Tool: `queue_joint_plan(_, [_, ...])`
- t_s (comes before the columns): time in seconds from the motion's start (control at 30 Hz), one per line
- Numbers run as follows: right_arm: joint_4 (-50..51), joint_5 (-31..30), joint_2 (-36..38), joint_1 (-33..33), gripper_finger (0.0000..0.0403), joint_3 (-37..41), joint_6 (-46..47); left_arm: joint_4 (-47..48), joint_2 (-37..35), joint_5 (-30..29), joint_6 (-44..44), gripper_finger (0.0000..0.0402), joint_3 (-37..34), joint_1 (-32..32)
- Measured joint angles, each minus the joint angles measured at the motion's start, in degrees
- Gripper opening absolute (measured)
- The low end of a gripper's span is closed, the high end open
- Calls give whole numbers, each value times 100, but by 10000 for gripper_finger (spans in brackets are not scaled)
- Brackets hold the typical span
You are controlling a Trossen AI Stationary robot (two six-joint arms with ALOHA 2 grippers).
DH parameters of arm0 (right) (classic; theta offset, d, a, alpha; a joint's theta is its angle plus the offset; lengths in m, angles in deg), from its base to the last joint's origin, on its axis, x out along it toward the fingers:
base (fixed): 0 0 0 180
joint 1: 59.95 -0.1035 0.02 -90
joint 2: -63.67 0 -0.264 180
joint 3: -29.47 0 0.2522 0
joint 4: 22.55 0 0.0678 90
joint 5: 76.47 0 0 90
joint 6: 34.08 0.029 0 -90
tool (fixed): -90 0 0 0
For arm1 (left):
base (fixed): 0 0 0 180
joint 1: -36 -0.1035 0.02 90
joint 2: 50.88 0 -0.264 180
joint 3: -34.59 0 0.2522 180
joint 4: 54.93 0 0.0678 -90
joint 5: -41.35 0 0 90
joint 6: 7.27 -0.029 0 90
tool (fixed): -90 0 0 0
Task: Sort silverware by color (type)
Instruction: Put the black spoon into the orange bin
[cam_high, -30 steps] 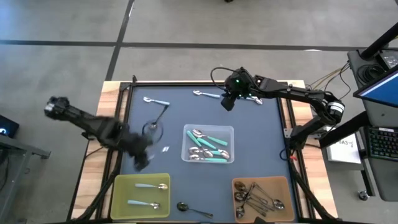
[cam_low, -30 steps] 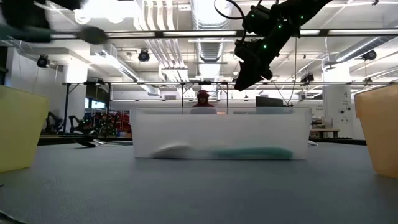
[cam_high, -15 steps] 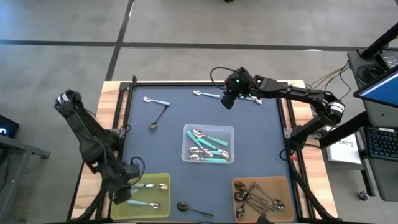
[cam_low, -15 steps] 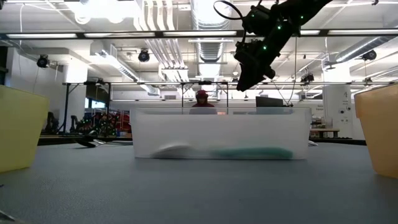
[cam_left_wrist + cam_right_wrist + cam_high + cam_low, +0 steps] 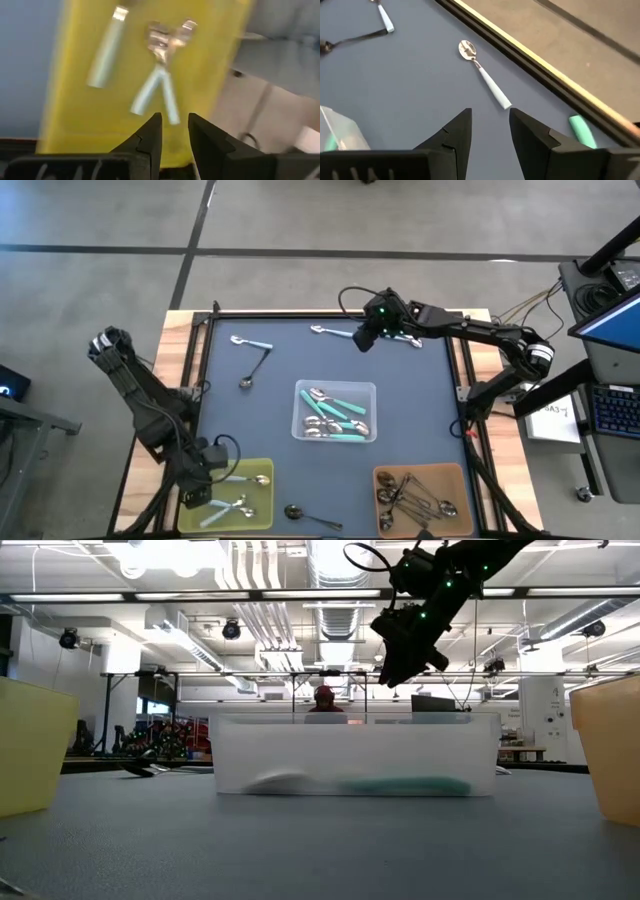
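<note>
Left gripper (image 5: 196, 498) is hovering over the yellow rectangular bin (image 5: 258, 517), fingers narrowly parted and empty above three pale-handled spoons (image 5: 156, 85). Teal-handled spoons are lying in the clear rectangular bin (image 5: 371, 389) mid-table, dark metal spoons in the brown bin (image 5: 462, 498). Right gripper (image 5: 365, 340), parted and empty, is hanging over the far edge near a pale-handled spoon (image 5: 484, 77). Judging by this, about five spoons are remaining loose.

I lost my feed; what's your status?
Left gripper open, empty, over yellow bin holding pale-handled spoons. Right gripper open above pale-handled spoon at the far edge. Nothing in the way.
</note>
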Motion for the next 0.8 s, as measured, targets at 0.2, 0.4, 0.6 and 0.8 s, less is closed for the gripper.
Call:
queue_joint_plan(0.2, [0, 92, 0, 0, 123, 0, 404, 1630, -10, -494, -178, 78, 0, -858])
queue_joint_plan(0.4, [2, 91, 0, 0, 123, 0, 404, 2524, -125, -1402, -1477, 78, -1, -2617])
queue_joint_plan(0.6, [5, 91, 0, 0, 123, 0, 357, 1493, -130, -1491, -3594, 78, -214, -4934])
queue_joint_plan(0.8, [29, 91, 0, -2, 123, 0, 247, 543, 51, -1251, -4744, 78, -534, -7065])
